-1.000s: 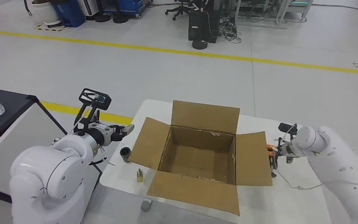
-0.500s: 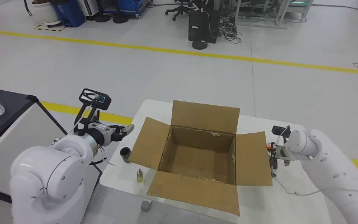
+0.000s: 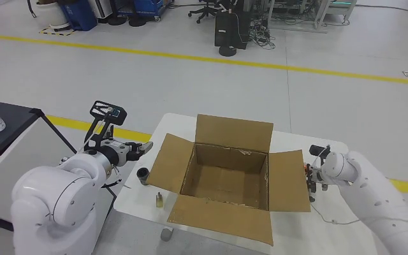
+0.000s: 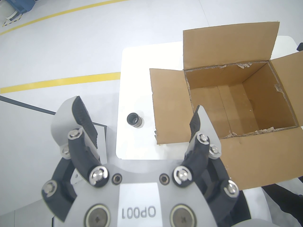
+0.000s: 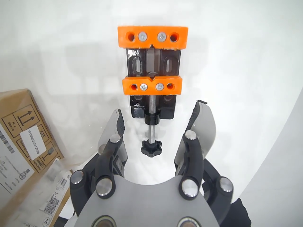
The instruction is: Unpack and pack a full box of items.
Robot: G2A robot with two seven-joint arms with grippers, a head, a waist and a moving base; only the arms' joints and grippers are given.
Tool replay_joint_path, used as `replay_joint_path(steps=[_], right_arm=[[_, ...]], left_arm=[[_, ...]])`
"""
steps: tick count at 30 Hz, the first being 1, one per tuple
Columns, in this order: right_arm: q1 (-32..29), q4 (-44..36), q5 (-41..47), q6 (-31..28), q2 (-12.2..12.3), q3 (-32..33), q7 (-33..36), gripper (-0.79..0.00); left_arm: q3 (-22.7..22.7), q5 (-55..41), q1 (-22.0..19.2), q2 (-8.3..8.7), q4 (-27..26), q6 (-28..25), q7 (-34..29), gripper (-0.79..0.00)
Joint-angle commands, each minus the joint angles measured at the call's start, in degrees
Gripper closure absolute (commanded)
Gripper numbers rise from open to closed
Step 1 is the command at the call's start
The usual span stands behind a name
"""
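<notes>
Right wrist view: your right tool [image 5: 159,107] hangs with its fingers spread wide, holding nothing, above the small vise [image 5: 152,72].
You see the orange-and-black vise lying flat on the white tabletop [image 5: 236,48], just beside the open cardboard box [image 3: 226,182], with its screw knob pointing toward the tool. Your left tool [image 4: 137,104] is also wide apart and holds nothing. It sits off the tabletop's other end, where a black cylinder [image 4: 134,120] and a small bottle [image 3: 159,200] stand near a box flap.
</notes>
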Motion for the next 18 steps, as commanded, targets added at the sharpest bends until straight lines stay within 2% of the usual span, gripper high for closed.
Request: replay_joint_path(steps=[1, 2, 5, 7, 18], right_arm=[[0.62, 0.89, 0.42, 0.18, -0.34, 0.08, -0.63, -0.573], [1.00, 1.39, 0.25, 0.13, -0.52, -0.06, -0.76, -0.625], [2.24, 2.92, 0.10, -0.19, -1.11, -0.57, -0.53, -0.677], [3.00, 3.96, -0.54, -0.34, -1.59, -1.32, -0.63, -0.754], [7.22, 11.61, -0.17, -2.14, -5.39, -5.78, -2.47, -0.763]], left_arm=[[0.00, 0.00, 0.00, 0.00, 0.00, 0.00, 0.00, -0.785], [0.00, 0.00, 0.00, 0.00, 0.00, 0.00, 0.00, -0.785], [0.00, 0.00, 0.00, 0.00, 0.00, 0.00, 0.00, -0.785], [0.00, 0.00, 0.00, 0.00, 0.00, 0.00, 0.00, -0.785], [0.00, 0.00, 0.00, 0.00, 0.00, 0.00, 0.00, -0.785]])
